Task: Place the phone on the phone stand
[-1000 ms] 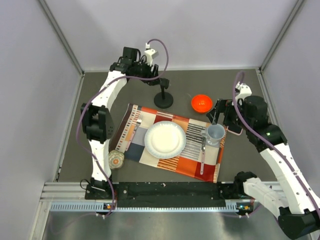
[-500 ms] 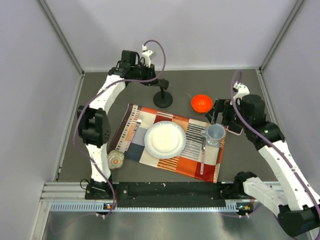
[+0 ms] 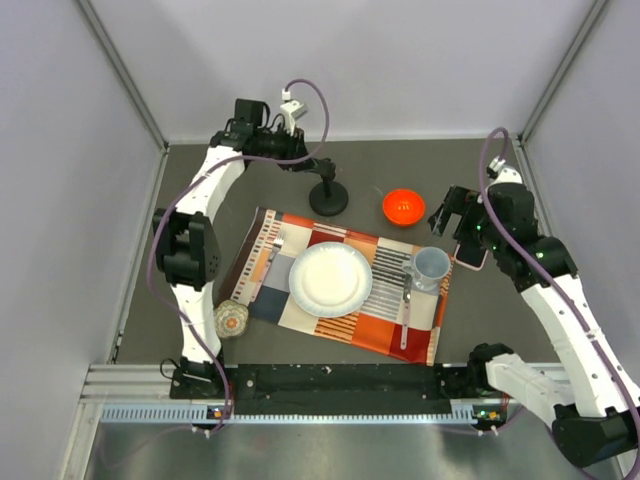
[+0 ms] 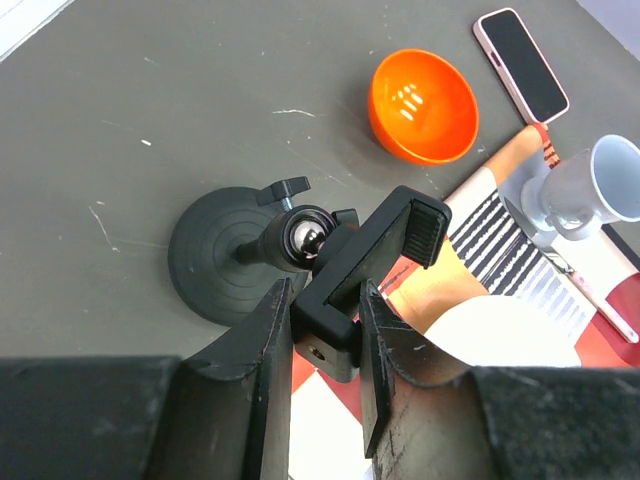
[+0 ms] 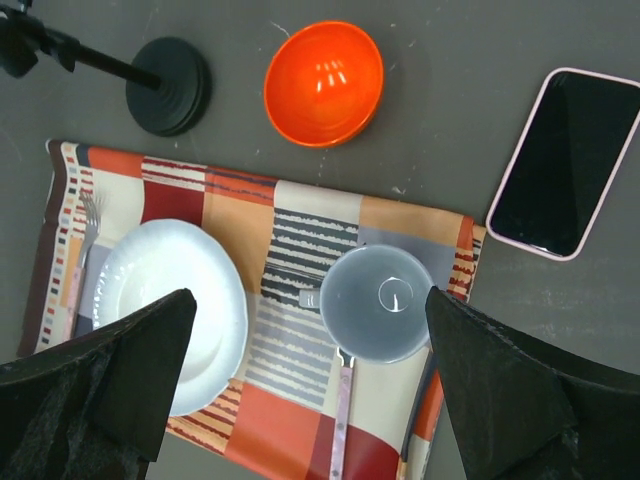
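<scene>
The phone (image 5: 565, 165), black screen with a pale pink edge, lies flat on the dark table right of the placemat. It also shows in the left wrist view (image 4: 520, 65) and, partly under the right arm, in the top view (image 3: 473, 256). The black phone stand (image 3: 328, 198) stands behind the placemat, its disc base on the table (image 4: 215, 255) (image 5: 170, 72). My left gripper (image 4: 322, 345) (image 3: 314, 162) is shut on the stand's upright holder. My right gripper (image 5: 310, 380) (image 3: 452, 212) is open and empty, high above the mug, left of the phone.
An orange bowl (image 3: 403, 206) sits between stand and phone. A patterned placemat (image 3: 300, 310) carries a white plate (image 3: 330, 279), a grey mug (image 3: 432, 266), a fork (image 3: 272, 250) and a knife (image 3: 405, 310). A small round object (image 3: 232, 319) lies at its left corner. Walls enclose the table.
My right arm has moved slightly to the right, uncovering more of the mug. My left gripper has closed on the stand's holder.
</scene>
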